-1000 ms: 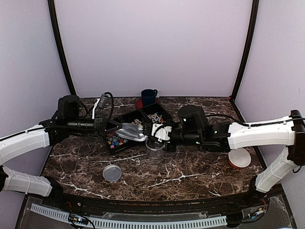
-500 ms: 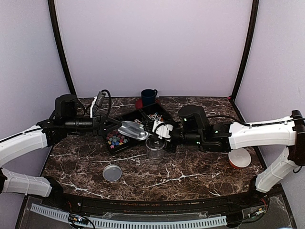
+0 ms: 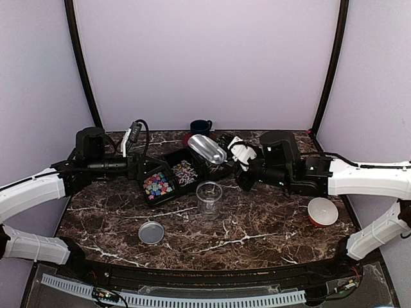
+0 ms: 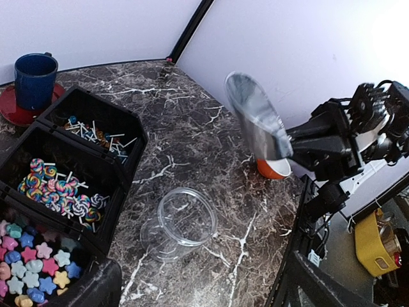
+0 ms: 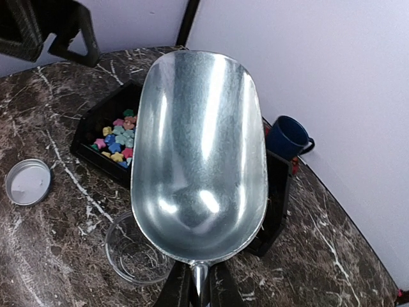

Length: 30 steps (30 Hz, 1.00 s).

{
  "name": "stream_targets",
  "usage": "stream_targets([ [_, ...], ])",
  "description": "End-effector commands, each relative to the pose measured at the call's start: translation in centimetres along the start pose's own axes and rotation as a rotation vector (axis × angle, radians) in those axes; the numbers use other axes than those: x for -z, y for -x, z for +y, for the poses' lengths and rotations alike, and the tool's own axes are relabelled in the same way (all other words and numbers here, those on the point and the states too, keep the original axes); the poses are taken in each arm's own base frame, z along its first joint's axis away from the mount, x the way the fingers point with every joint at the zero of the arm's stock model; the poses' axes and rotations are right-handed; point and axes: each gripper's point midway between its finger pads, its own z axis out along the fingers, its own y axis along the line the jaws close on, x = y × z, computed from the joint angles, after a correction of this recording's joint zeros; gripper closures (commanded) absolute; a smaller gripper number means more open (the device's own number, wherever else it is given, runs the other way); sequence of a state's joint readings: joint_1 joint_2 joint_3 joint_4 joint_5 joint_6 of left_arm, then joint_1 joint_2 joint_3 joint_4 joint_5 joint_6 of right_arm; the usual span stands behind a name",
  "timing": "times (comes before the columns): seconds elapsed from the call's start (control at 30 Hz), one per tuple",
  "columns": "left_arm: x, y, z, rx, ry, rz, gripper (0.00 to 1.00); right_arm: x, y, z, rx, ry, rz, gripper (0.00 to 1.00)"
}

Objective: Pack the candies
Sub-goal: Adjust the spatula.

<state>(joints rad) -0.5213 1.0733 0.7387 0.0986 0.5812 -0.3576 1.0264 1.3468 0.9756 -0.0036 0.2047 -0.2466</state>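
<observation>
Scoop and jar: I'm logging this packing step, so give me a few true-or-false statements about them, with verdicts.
The scoop in the right gripper is empty. True.
The jar has its lid on. False: the lid lies apart on the table.
The jar stands upright beside the black tray. True.
The left gripper holds the scoop. False: it is open and holds nothing.
The blue mug lies tipped over. False: it stands upright on a red saucer.

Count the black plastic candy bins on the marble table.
3 black plastic bins in one row: the near bin holds multicoloured star candies, the middle bin swirled lollipops, the far bin small round lollipops. None seems hidden.
</observation>
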Motion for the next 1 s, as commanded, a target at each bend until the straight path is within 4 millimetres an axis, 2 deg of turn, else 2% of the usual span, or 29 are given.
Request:
stream_targets([
  [0.0,-1.1,1.2,0.7,0.019,0.017,-0.027,0.07,2.0,-0.1,-4.2,-0.171,-0.192,0.023,1.00],
  [0.07,-1.7,1.1,1.2,0.037,0.021,-0.025,0.06,2.5,-0.1,-4.4,-0.195,-0.190,0.031,1.00],
  [0.2,-2.4,2.0,2.0,0.048,0.047,-0.047,0.03,2.7,-1.0,-2.6,-0.159,-0.090,0.069,1.00],
  [0.4,-3.0,5.1,0.6,0.033,0.009,-0.068,0.01,2.8,-2.8,-0.9,-0.085,-0.009,0.137,1.00],
  [0.53,-4.1,6.1,0.1,0.028,-0.005,-0.044,0.01,2.5,-3.2,0.6,-0.034,0.053,0.169,1.00],
  [0.67,-6.3,5.4,0.1,0.020,0.001,0.038,0.01,2.1,-2.8,1.9,0.009,0.084,0.174,1.00],
  [0.87,-8.3,4.1,0.3,0.017,0.008,0.110,0.01,2.1,-1.3,2.0,0.027,0.071,0.137,1.00],
  [0.97,-9.2,2.7,-0.9,0.010,-0.025,0.152,0.01,2.3,-0.8,1.7,0.026,0.053,0.120,1.00],
])
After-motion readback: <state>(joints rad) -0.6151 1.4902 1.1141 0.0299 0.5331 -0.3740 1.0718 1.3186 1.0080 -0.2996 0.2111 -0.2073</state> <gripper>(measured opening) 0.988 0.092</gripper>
